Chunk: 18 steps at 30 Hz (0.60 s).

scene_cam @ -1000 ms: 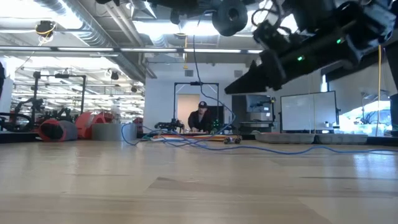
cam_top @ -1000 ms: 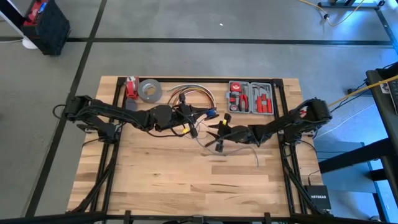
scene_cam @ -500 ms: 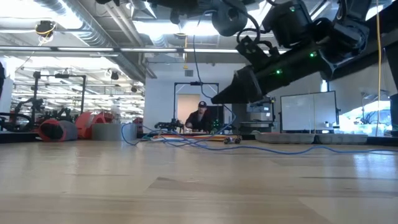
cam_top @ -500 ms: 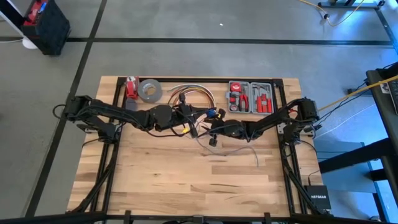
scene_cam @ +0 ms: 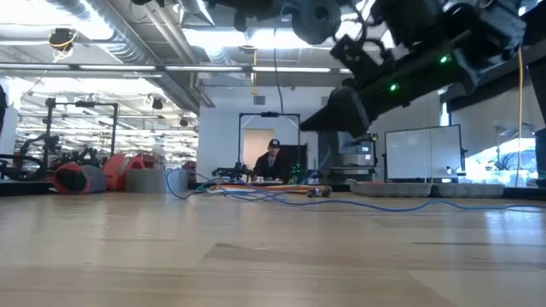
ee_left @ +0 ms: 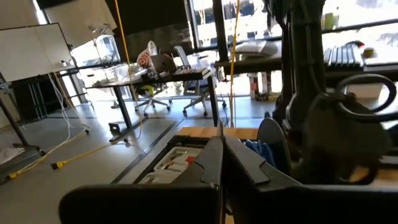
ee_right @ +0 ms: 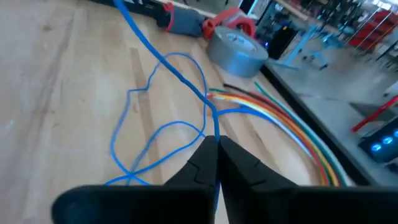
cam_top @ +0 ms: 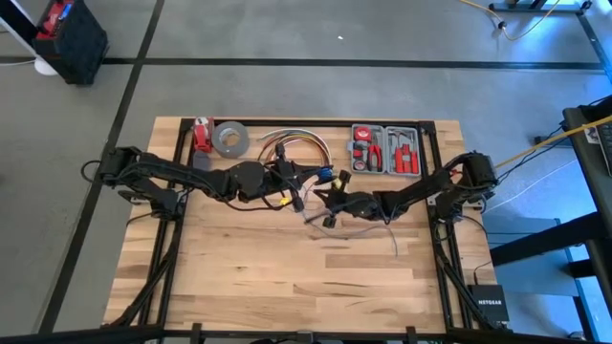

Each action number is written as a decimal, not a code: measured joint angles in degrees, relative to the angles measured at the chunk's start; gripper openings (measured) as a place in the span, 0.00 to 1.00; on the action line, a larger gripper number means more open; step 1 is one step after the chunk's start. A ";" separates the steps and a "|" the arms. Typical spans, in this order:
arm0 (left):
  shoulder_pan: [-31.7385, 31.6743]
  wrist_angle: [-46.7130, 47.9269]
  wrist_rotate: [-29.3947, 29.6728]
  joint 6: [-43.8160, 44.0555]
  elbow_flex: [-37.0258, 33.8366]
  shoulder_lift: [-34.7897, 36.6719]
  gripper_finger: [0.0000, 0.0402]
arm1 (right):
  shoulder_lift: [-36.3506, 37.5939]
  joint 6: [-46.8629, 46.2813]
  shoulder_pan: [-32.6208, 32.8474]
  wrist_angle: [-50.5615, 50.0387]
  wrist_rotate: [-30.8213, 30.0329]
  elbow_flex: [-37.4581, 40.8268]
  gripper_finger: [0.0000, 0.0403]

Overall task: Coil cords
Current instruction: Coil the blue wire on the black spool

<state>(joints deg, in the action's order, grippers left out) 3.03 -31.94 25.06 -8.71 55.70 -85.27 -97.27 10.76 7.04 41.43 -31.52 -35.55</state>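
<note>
Right wrist view shows your right gripper (ee_right: 214, 144) pinched shut on the thin blue flexible cord (ee_right: 163, 62) looped mid-table, left gripper (ee_left: 219, 149) closed too, so draw slack slowly to keep loops even.

Tool case (cam_top: 385, 150) contents include red-handled pliers. Cord (ee_right: 163, 127) disappears beneath right gripper (ee_right: 216, 144) fingertips.

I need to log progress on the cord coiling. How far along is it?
Early stage. Done: several turns wound around the left gripper's fingers; the rest of the thin blue cord lies in loose loops on the wooden table. In hand: the right gripper is shut on the cord, and the left gripper is shut near mid-table. Left: winding the rest of it.
</note>
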 joint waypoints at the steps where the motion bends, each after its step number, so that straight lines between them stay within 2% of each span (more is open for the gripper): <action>1: 0.00 -0.73 -0.02 0.34 0.00 0.00 0.00 | 0.16 0.29 0.82 0.03 -1.21 -0.02 0.02; 9: -1.38 1.02 0.03 1.23 0.00 -0.59 0.00 | 1.88 8.21 6.73 0.34 -9.59 -1.85 0.01; 14: -1.73 3.65 0.17 -0.45 -0.02 -0.70 0.00 | 8.00 13.15 9.45 0.37 -11.51 -2.67 0.01; 18: -1.65 6.06 0.00 -1.15 -0.02 -0.73 0.00 | 15.73 15.17 10.24 -1.12 -12.65 -2.71 0.01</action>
<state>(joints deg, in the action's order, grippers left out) 1.38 -25.88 25.06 -9.87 55.68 -86.01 -81.55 25.93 17.28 40.31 -44.17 -38.26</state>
